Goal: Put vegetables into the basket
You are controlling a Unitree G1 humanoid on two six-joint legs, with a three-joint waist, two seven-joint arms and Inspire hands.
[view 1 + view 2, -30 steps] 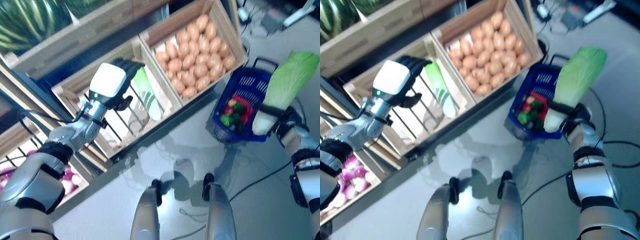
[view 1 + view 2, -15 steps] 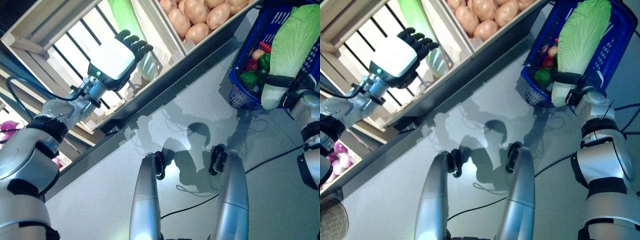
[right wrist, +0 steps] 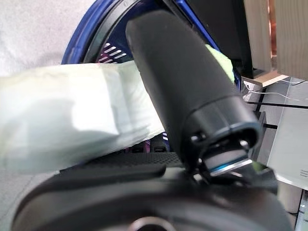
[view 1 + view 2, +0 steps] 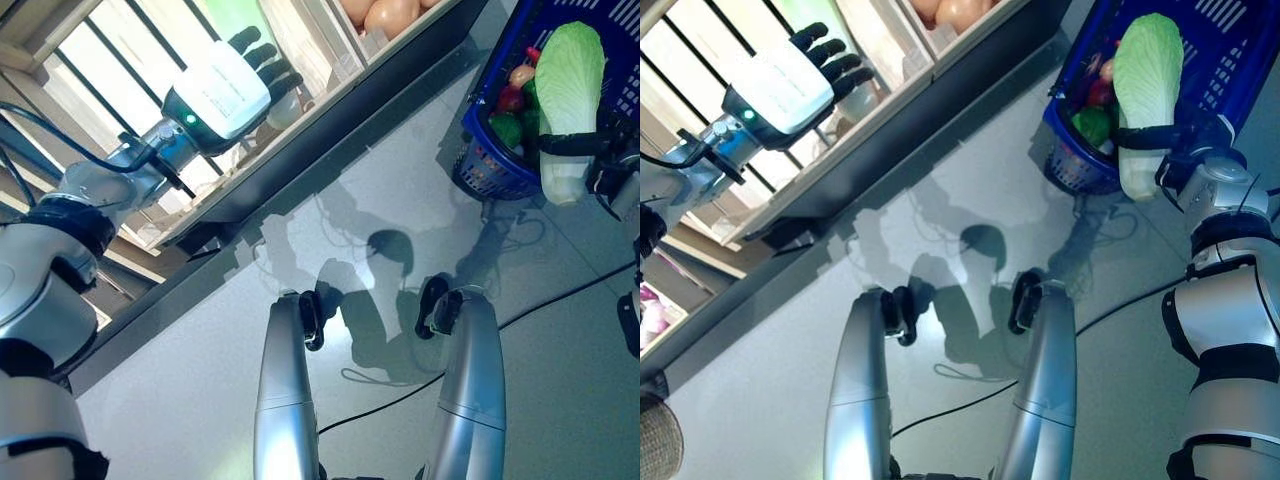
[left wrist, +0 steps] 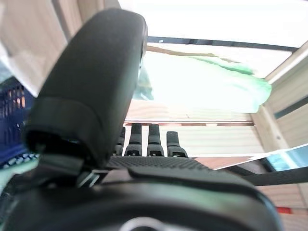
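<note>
The right hand (image 4: 1188,160) grips the cabbage (image 4: 567,95) above the basket (image 4: 486,170) at 2 o'clock; released tilted, it might topple over the rim. Left hand (image 4: 222,90) spread, empty

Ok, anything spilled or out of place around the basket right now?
Nothing stands out. The right hand grips the cabbage above the blue basket, which sits upright with vegetables inside; none lie on the floor. The left hand is open by the crate.

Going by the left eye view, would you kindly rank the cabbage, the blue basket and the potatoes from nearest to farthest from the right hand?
1. Cabbage: gripped in the right hand.
2. Blue basket: just beyond the hand, under the cabbage.
3. Potatoes: in the crate at the top edge.
</note>
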